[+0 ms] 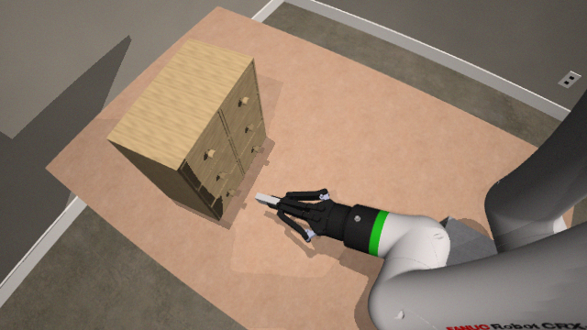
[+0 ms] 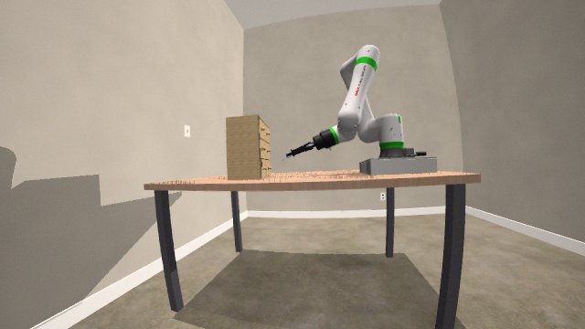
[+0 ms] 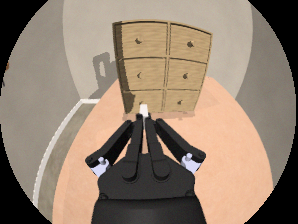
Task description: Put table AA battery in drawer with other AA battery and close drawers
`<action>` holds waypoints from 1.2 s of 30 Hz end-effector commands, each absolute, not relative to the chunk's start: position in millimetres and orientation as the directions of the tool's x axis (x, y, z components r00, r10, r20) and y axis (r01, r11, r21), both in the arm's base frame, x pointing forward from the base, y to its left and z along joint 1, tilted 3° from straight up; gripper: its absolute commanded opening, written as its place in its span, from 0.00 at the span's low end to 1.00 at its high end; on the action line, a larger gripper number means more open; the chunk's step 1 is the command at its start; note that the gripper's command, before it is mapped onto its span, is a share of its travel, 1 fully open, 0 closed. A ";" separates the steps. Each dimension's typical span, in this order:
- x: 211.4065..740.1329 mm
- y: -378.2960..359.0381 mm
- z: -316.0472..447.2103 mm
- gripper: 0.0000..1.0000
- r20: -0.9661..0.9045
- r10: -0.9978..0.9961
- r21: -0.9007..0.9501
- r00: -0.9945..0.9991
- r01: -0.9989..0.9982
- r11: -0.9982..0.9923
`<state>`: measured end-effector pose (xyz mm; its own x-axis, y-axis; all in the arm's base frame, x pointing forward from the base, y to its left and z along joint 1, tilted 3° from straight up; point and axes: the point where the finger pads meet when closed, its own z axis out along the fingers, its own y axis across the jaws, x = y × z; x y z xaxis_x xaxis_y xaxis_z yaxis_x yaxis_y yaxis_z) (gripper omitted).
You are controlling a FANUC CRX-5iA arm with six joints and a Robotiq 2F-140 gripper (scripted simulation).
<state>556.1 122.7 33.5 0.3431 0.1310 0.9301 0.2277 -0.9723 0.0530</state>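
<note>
The small wooden chest stands on the table, with six knobbed drawers in two columns of three. All the drawer fronts look flush with the chest. It also shows in the side view and the wrist view. My gripper is shut with nothing between the fingertips. It hangs a little above the table, a short way in front of the bottom drawers, and points at the chest. The gripper also shows in the side view and the wrist view. I see no AA battery in any view.
The robot's grey base plate sits on the table's right end, and the arm reaches from it across the table. The table edge runs close behind and to the left of the chest.
</note>
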 end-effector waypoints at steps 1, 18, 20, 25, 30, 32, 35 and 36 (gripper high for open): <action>542.9 121.3 57.2 0.00 0.929 0.133 0.054 0.346 0.229 -0.972; 531.7 126.2 81.7 0.00 0.926 0.129 0.042 0.355 0.242 -0.969; 533.6 139.0 79.8 0.00 0.919 0.123 0.020 0.375 0.267 -0.963; 536.3 173.1 75.4 0.00 0.894 0.113 -0.042 0.434 0.332 -0.942; 531.2 231.6 69.9 0.00 0.813 0.137 -0.152 0.566 0.434 -0.888; 522.4 254.8 69.0 0.00 0.743 0.177 -0.203 0.645 0.470 -0.859; 503.0 267.5 72.3 0.00 0.620 0.250 -0.242 0.744 0.484 -0.841; 496.0 264.6 75.2 0.00 0.582 0.270 -0.243 0.768 0.480 -0.843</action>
